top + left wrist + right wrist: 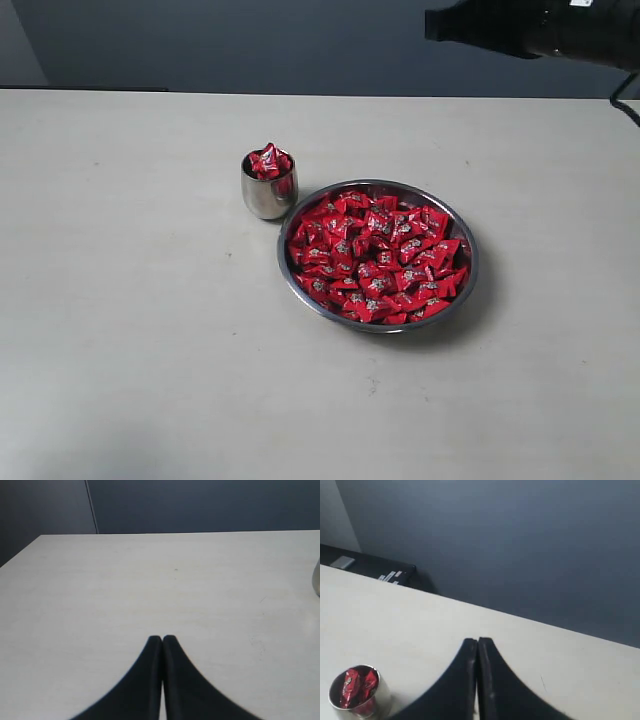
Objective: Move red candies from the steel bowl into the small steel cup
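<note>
The wide steel bowl (470,262) sits right of the table's middle, heaped with red candies (375,258). Just to its upper left stands the small steel cup (267,193), with a few red candies (268,161) poking above its rim. The right wrist view also catches the cup (379,696) with candies (356,684) inside. My right gripper (478,641) is shut with nothing in it, held high above the table; part of its arm (530,28) shows at the top right. My left gripper (162,638) is shut and holds nothing, over bare table. A sliver of the cup (316,580) shows at that view's edge.
The pale table (130,330) spreads bare to the left and front of the bowl. A dark wall runs behind the table's far edge. A dark bench with small items (390,575) stands beyond the table in the right wrist view.
</note>
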Available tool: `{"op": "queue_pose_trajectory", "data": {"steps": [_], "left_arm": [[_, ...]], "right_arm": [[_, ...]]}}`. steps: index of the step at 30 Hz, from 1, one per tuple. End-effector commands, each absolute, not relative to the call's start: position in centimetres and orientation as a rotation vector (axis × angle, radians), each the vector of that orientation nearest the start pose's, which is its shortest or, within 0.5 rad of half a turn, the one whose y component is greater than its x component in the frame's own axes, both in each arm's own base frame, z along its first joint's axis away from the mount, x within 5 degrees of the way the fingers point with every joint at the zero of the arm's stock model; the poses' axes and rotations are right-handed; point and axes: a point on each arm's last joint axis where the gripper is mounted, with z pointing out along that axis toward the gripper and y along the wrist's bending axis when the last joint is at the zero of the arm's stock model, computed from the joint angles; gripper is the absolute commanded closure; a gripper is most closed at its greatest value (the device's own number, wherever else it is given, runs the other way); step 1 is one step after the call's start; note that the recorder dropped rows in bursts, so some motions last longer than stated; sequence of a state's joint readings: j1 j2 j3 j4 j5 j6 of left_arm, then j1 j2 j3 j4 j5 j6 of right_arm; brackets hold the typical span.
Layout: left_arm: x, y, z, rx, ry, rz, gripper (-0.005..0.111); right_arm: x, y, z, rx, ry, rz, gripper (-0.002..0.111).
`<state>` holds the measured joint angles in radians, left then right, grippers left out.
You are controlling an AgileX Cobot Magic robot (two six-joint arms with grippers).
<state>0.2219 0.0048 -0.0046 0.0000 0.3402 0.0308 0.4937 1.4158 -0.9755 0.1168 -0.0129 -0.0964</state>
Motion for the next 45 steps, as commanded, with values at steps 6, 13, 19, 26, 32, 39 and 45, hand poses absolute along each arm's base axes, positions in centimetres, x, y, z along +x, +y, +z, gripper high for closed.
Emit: {"op": "queue_pose_trajectory", "data": {"steps": [6,13,19,26,32,39,45], "left_arm": [[5.3,1.1,18.3,-0.174,1.808,0.169,0.106],[5.3,1.1,18.3,-0.174,1.808,0.169,0.106],[5.3,1.1,18.3,-0.174,1.808,0.169,0.106],[5.3,1.1,18.3,-0.174,1.808,0.169,0.106],[5.3,1.1,18.3,-0.174,1.808,0.169,0.106],[5.3,1.1,18.3,-0.174,1.808,0.169,0.106],[5.3,1.1,18.3,-0.174,1.808,0.169,0.106]], "right_arm": [[26.3,13.6,31.1,-0.281,1.812,0.421,0.108],[26.2,13.5,30.8,-0.311,1.795,0.390,0.108],[26.1,13.6,30.5,-0.379,1.821,0.358,0.108],[26.1,13.6,30.4,-0.466,1.803,0.293,0.108],[25.8,13.2,30.7,-0.505,1.801,0.257,0.108],[20.8,3.9,34.1,-0.319,1.993,0.089,0.108],[14.9,0.7,34.0,-0.193,1.841,-0.060,0.108]]}}
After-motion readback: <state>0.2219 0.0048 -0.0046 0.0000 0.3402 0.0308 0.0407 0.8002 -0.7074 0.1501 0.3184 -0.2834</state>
